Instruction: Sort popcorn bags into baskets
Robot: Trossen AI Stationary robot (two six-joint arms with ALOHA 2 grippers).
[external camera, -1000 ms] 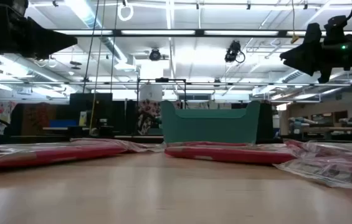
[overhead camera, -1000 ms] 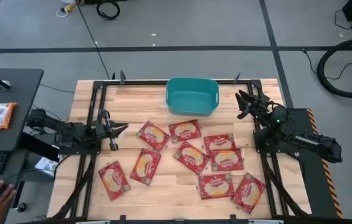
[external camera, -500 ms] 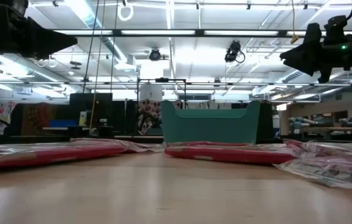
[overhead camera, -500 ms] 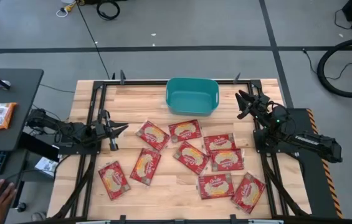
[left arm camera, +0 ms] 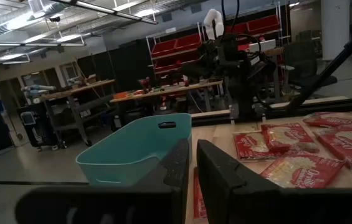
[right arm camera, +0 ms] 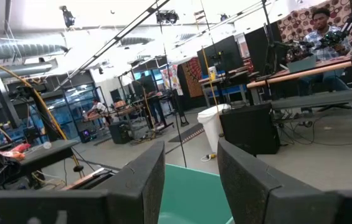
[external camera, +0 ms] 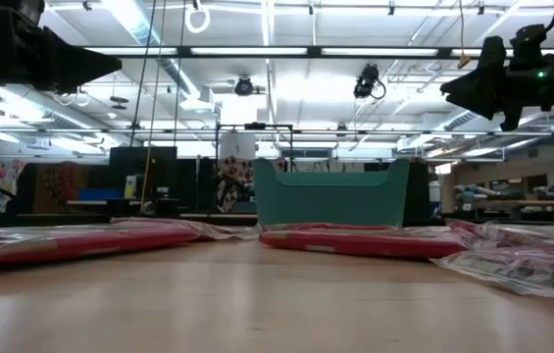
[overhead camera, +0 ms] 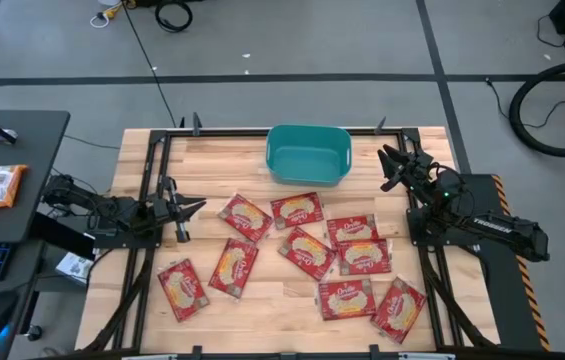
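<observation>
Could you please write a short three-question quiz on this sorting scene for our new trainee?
1. True or false: the teal basket is empty.
2. How many popcorn bags lie on the table?
3. Which gripper is nearer the basket: A, the left gripper, or B, the right gripper?

Key: 1 true; 2 nine; 3 B.

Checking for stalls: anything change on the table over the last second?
Nothing on the table visibly changed. The left claw and right claw hold the same poses, both open and empty, the popcorn bags lie as before, and the teal basket has not shifted.
</observation>
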